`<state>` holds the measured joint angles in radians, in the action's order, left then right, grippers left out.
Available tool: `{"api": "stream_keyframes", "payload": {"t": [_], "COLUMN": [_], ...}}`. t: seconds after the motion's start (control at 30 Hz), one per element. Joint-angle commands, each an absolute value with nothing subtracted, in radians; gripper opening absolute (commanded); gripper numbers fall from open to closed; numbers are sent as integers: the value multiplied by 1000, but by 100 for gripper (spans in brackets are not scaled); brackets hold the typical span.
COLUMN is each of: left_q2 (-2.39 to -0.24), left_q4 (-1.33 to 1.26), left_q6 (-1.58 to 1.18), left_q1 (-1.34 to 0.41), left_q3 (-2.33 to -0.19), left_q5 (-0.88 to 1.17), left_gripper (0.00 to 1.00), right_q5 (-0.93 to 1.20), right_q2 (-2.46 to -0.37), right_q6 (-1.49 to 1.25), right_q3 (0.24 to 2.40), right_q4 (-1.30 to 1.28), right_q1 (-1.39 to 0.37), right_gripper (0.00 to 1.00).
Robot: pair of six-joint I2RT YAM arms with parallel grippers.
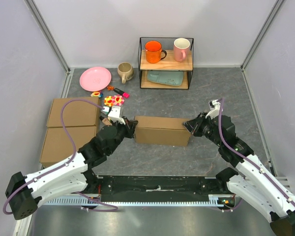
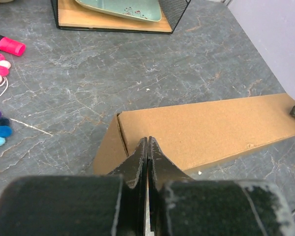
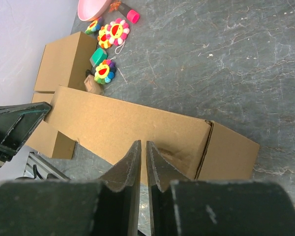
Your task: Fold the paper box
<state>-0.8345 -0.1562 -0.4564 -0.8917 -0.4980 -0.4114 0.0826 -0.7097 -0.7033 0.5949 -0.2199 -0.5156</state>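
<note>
The paper box point(image 1: 160, 130) lies across the middle of the table as a long closed brown carton. My left gripper point(image 1: 132, 127) is at its left end, shut with nothing held. In the left wrist view its tips point(image 2: 148, 139) rest over the box's point(image 2: 206, 128) top near the left end flap. My right gripper point(image 1: 189, 127) is at the right end. In the right wrist view its fingers point(image 3: 143, 142) are almost together, with only a thin slit and nothing between them. They sit over the box point(image 3: 123, 128) beside a small dent near the right end flap.
Two brown boxes point(image 1: 71, 130) lie edge to edge at the left. Behind them are flower toys point(image 1: 113, 101), a pink marker point(image 1: 122, 92), a pink plate point(image 1: 95, 78) and a beige mug point(image 1: 125, 72). A wire shelf point(image 1: 166, 64) at the back holds two mugs and a green plate.
</note>
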Motion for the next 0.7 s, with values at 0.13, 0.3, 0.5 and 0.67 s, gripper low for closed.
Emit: {"api": "stream_keyframes", "payload": {"t": [0.13,0.3,0.5,0.67], "left_q2": [-781,-839,-959,-928], "left_q4": [-150,-184,-169,-163], "left_q6": [-373,-457,-620,-627], "left_q1": [-890,-888,-888,-890], "left_q3": [-663,-554,-410,-397], "left_q5": [-457,-396,-287,-314], "left_gripper": [4,4,3,3], "right_q5": [77,74,61,14], "right_q2": [-715,-695,-715,-778], "right_q6": [-689,-690,-680,-611], "right_q3": [586,557,644,853], "right_q4": [-275,-278,-293,-327], "right_q1": [-522,-520,-520,-520], "right_gripper": [15,15,16,15]}}
